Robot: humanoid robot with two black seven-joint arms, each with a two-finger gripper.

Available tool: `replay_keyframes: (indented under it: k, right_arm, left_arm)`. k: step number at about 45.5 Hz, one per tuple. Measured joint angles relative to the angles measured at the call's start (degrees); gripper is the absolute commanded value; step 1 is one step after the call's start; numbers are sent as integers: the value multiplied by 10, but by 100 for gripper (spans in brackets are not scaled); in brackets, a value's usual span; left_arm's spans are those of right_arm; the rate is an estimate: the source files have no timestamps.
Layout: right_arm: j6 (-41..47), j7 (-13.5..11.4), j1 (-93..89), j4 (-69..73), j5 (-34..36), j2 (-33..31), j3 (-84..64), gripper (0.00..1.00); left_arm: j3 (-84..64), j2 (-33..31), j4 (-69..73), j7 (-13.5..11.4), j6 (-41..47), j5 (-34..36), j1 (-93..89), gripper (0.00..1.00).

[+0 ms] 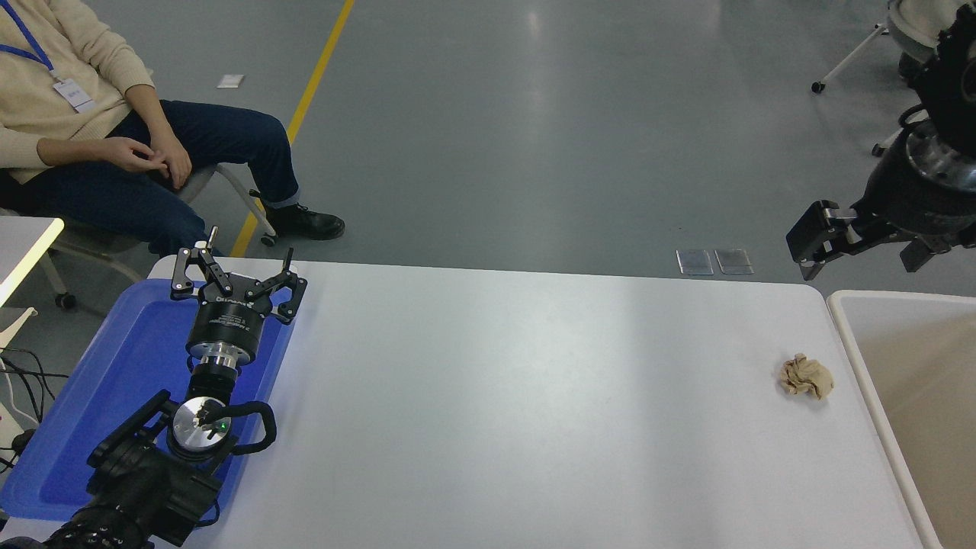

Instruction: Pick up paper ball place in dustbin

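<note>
Right gripper (862, 255) enters from the right edge, raised beyond the table's far corner, fingers spread, grasping nothing; left gripper (238, 280) parked over the blue tray (114, 381) at lower left, fingers likewise spread and empty; paper ball (806, 377) lies on the white table (496, 396) near its right edge, just beside the dustbin (854, 335); 1 seated person (114, 145) at upper left; grey floor (534, 114) with a yellow line (305, 99).
</note>
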Motion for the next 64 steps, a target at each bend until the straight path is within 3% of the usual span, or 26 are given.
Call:
replay_keyframes:
  k: [64]
  right_arm:
    - [0, 0, -28, -1, 0, -1, 2, 100]
  left_arm:
    - [0, 0, 0, 3, 0, -1, 0, 100]
